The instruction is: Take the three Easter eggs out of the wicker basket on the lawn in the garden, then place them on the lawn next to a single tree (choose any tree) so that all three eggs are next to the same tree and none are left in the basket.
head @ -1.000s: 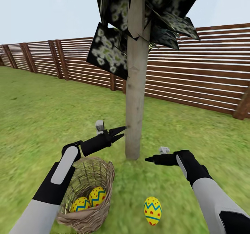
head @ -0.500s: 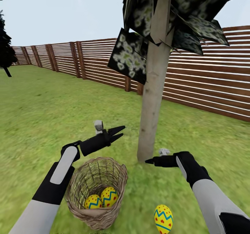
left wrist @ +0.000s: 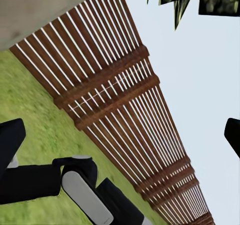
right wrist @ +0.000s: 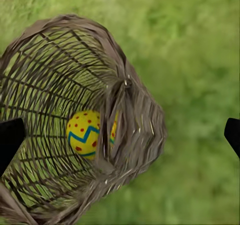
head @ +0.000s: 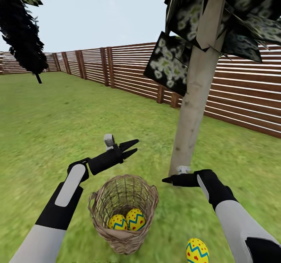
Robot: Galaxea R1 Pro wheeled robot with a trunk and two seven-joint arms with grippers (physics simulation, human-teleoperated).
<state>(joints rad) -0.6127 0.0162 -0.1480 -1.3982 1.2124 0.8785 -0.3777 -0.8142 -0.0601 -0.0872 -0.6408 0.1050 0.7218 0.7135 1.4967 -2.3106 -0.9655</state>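
Basket (head: 124, 212) stands on lawn (head: 47, 122) near the tree (head: 193, 115), two eggs (head: 127, 221) inside, third egg (head: 197, 251) on grass beside it; slatted fence (head: 128, 70) behind; left gripper (head: 130, 148) spread, empty; right gripper (head: 166, 180) jaws indeterminate.

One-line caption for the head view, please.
Two eggs sit in the wicker basket, a third egg lies on the lawn near the tree.
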